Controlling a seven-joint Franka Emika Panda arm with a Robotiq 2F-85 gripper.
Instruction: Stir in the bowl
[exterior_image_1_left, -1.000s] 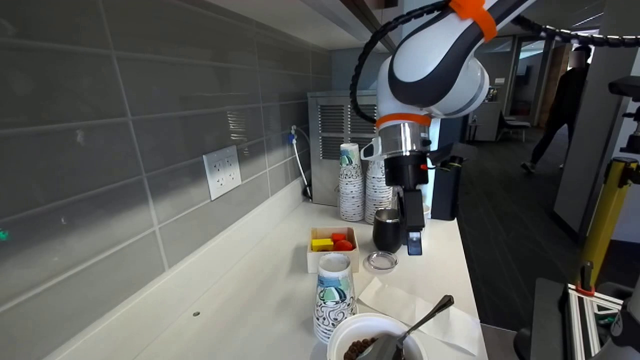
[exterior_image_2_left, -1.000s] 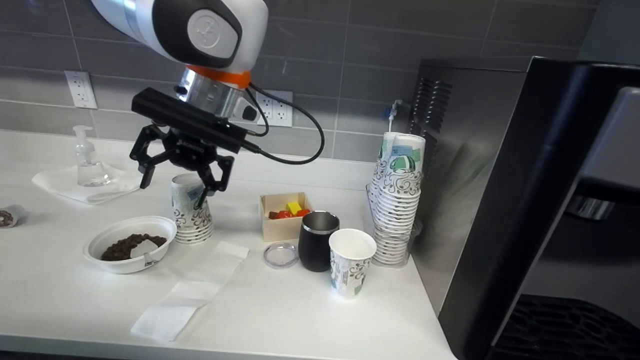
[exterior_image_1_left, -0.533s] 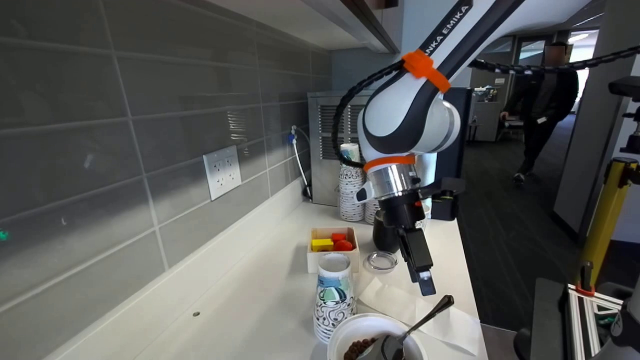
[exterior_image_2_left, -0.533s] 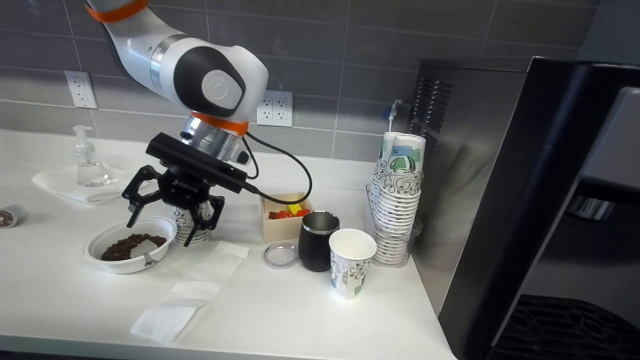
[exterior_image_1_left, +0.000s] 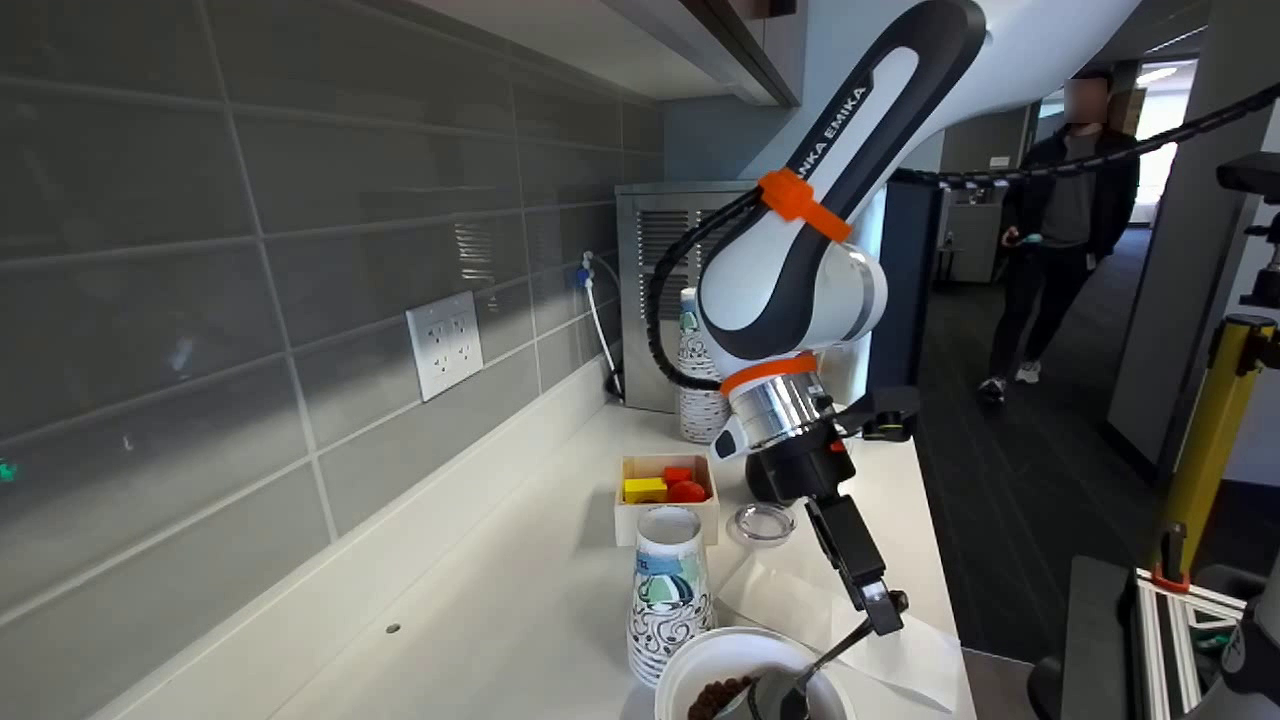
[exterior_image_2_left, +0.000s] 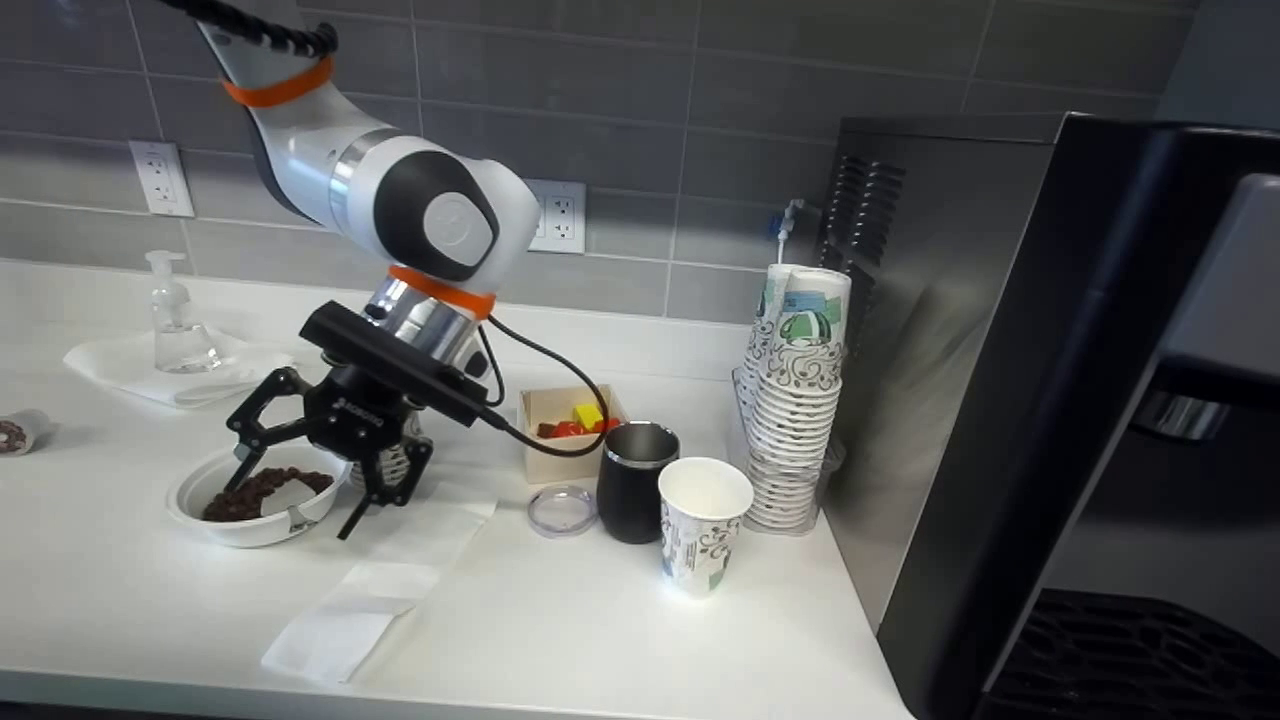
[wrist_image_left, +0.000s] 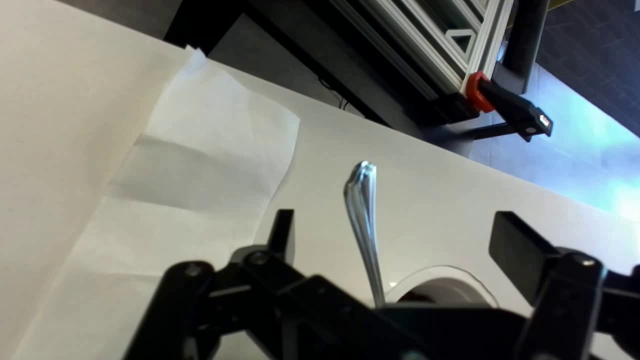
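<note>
The round white bowl (exterior_image_1_left: 690, 665) holds dark brown cereal balls; it also shows in an exterior view (exterior_image_2_left: 240, 535) and partly in the wrist view (wrist_image_left: 450, 274), where the gripper body hides most of it. A metal spoon (exterior_image_1_left: 836, 654) leans in the bowl with its handle sticking out over the rim. My gripper (exterior_image_2_left: 290, 510) is open and low over the bowl's side. In the wrist view the spoon handle (wrist_image_left: 366, 220) stands between the two open fingers (wrist_image_left: 392, 225), nearer the left one, with gaps on both sides.
A cup stack (exterior_image_1_left: 668, 590) stands close beside the bowl. A paper towel (exterior_image_2_left: 350, 610) lies near it. A wooden box of blocks (exterior_image_2_left: 560, 458), clear lid (exterior_image_2_left: 562, 510), black tumbler (exterior_image_2_left: 635, 490) and paper cup (exterior_image_2_left: 704, 530) stand farther along the counter. A person (exterior_image_1_left: 1065, 220) walks in the background.
My gripper has moved down from above the cup stack to the bowl and spoon handle, tilting more, with its fingers staying open. The bowl and spoon have not moved. The person has come closer.
</note>
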